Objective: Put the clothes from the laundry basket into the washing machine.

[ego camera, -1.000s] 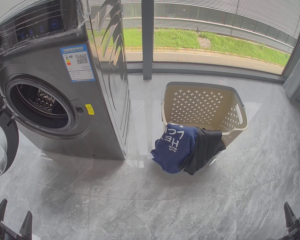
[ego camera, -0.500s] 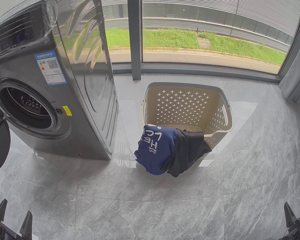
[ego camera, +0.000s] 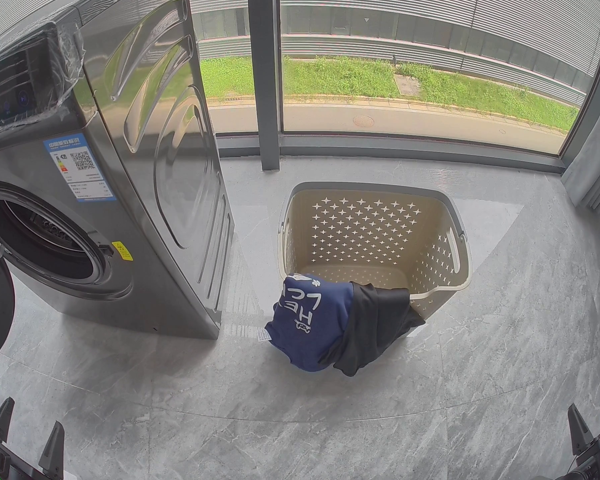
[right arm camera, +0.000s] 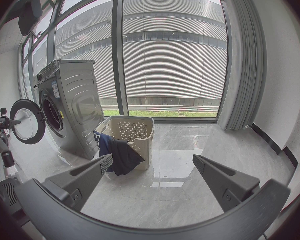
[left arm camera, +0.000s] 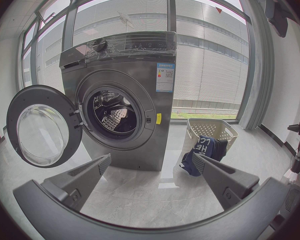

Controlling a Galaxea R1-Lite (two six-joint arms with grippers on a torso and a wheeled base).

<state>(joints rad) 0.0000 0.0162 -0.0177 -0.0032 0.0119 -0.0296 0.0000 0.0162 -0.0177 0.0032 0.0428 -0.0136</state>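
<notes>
- The left gripper (ego camera: 28, 428) sits low at the near left edge of the head view. Its two dark fingers are spread wide, with nothing between them.
- The right gripper (ego camera: 592, 408) sits at the near right edge, likewise splayed wide and holding nothing. Both are well apart from the clothes.
- Grey marbled floor (ego camera: 313, 421) lies between the grippers and the work.
- A blue garment (ego camera: 310, 321) with white lettering hangs over the near rim of the laundry basket, spilling down the outside wall towards the floor.
- A black garment (ego camera: 373, 325) is draped over the same rim just to its right, touching it and partly overlapping it.
- The laundry basket (ego camera: 373, 187) – cream plastic, with star-shaped holes in its walls – stands upright on the floor to the right of the washing machine, near it but not touching.
- The washing machine (ego camera: 160, 168) is grey, with plastic film still wrapped over its control panel.
- Its round door (left arm camera: 43, 125) is swung fully open to the left, leaving the drum opening (ego camera: 43, 241) exposed.
- Behind everything, a tall window (ego camera: 413, 55) looks out on a strip of grass (ego camera: 380, 78) – a grey curtain (ego camera: 597, 168) hangs at its right end.
</notes>
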